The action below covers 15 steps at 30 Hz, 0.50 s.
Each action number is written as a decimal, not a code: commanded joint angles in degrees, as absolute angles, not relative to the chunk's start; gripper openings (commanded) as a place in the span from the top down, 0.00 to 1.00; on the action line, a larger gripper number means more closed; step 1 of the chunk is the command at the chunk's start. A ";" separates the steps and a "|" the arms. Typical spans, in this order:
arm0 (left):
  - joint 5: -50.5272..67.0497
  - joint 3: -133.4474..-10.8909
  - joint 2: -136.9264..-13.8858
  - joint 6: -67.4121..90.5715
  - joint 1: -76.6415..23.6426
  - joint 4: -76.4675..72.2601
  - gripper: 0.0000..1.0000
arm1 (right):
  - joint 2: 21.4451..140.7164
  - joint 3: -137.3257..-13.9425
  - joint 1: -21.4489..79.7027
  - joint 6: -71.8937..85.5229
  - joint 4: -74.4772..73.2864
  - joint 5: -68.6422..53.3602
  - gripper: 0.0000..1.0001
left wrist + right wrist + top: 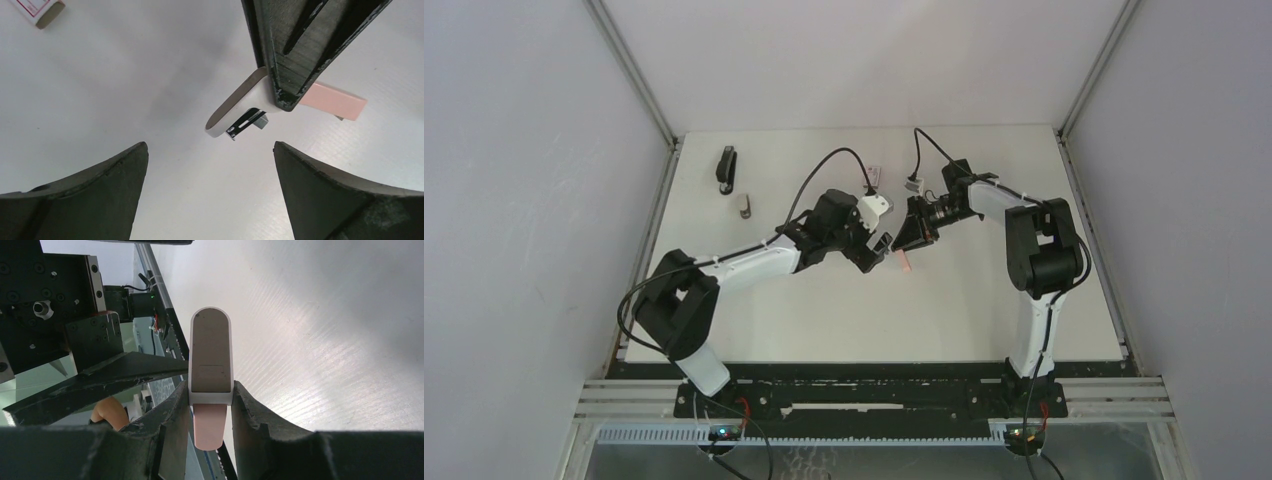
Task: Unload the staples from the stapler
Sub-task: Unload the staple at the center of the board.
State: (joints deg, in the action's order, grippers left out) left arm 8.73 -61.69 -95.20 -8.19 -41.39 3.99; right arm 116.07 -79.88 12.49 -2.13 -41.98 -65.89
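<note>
White matte bench (pixel 824 320), grey walls (pixel 864 60); our right pincer (pixel 210 387) clamps a smooth, round-ended pink-white stapler (pixel 210 355); left pincer (pixel 210 146) gapes.

No text can be read anywhere right now. The small white box (pixel 44 11) on the far side shows a red-outlined label, cropped and too blurred to read.
</note>
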 commanded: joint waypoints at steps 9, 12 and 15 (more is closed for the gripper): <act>7.92 -68.05 -98.50 -1.18 -42.09 3.60 0.00 | 113.19 -79.72 13.16 -1.79 -40.69 -66.85 0.76; 7.08 -69.03 -99.75 -0.91 -42.15 3.91 0.00 | 113.09 -79.72 13.52 -1.95 -40.74 -66.79 0.75; 9.26 -69.48 -100.19 -0.36 -42.11 3.88 0.00 | 113.10 -79.72 13.58 -1.93 -40.79 -66.77 0.75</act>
State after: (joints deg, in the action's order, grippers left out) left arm 8.12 -65.19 -99.92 -2.09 -41.87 4.43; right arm 116.07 -79.88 13.04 -2.13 -41.95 -65.58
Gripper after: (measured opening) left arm 0.996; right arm 0.319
